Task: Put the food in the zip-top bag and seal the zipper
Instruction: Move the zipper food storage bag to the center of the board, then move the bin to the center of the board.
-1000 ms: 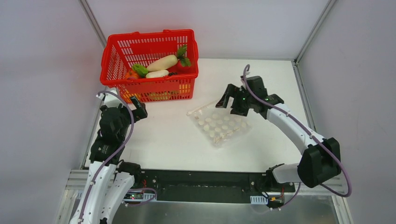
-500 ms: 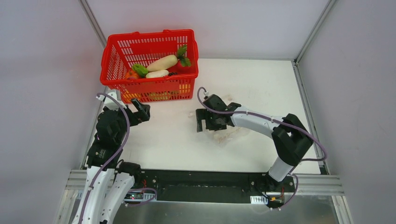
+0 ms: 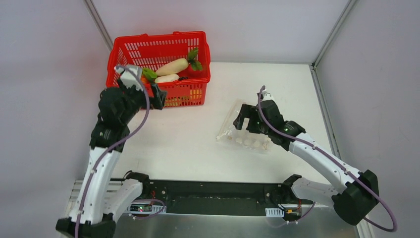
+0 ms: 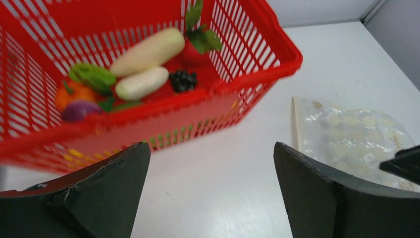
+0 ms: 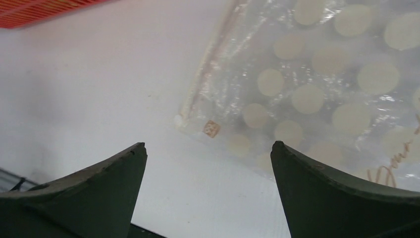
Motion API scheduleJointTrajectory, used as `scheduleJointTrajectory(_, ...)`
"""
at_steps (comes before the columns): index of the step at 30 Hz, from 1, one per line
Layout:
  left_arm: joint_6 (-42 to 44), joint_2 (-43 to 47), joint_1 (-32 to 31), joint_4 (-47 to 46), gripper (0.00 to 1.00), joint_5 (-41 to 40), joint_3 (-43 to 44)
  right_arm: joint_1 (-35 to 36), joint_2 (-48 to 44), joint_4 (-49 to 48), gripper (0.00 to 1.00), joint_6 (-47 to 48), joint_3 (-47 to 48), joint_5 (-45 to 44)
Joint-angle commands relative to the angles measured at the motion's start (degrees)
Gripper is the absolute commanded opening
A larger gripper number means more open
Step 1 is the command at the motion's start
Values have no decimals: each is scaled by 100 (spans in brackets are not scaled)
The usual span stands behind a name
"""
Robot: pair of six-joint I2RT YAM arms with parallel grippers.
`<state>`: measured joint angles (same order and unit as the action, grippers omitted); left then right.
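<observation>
We aim our spread left gripper [image 4: 210, 148] at the toy food [image 4: 78, 110] (none bagged yet). Our right gripper [image 5: 208, 145], also spread, hovers over the zip-top bag [image 5: 307, 99], probably to steady it.

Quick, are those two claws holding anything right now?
Left gripper: open, holding nothing, near the basket.
Right gripper: open, holding nothing, by the bag.
</observation>
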<state>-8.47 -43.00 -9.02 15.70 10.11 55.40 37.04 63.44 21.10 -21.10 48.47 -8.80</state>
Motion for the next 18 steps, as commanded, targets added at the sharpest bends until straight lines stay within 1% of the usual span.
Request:
scheduleJointTrajectory(1,1548,-1257,-5,-68,100,206,1382,25,-170,-570,100,-314,-43,821)
scheduleJointTrajectory(2,1690,-1588,34,35,100,180,1649,31,-152,-548,100,-394,-46,1078)
scheduleJointTrajectory(3,1797,-2001,138,132,100,369,1884,38,-148,-535,100,-464,-62,1186)
scheduleJointTrajectory(4,1905,-2295,228,257,100,724,2133,36,-160,-521,100,-535,-96,1242)
scheduleJointTrajectory(8,2395,-3546,365,1447,100,1406,3243,36,-320,-601,100,-665,-327,1472)
scheduleJointTrajectory(10,2454,-3949,430,1755,100,1737,3563,36,-365,-557,100,-663,-373,1534)
scheduleJointTrajectory(12,2510,-4229,477,2075,100,2077,3741,33,-405,-483,100,-658,-377,1576)
scheduleJointTrajectory(14,2595,-4400,483,2558,100,2254,3913,32,-432,-435,100,-640,-390,1600)
scheduleJointTrajectory(16,2771,-4393,481,2872,100,2484,3853,37,-449,-398,100,-620,-425,1598)
scheduleJointTrajectory(18,2904,-4306,476,3008,100,2550,3651,30,-457,-405,100,-616,-470,1579)
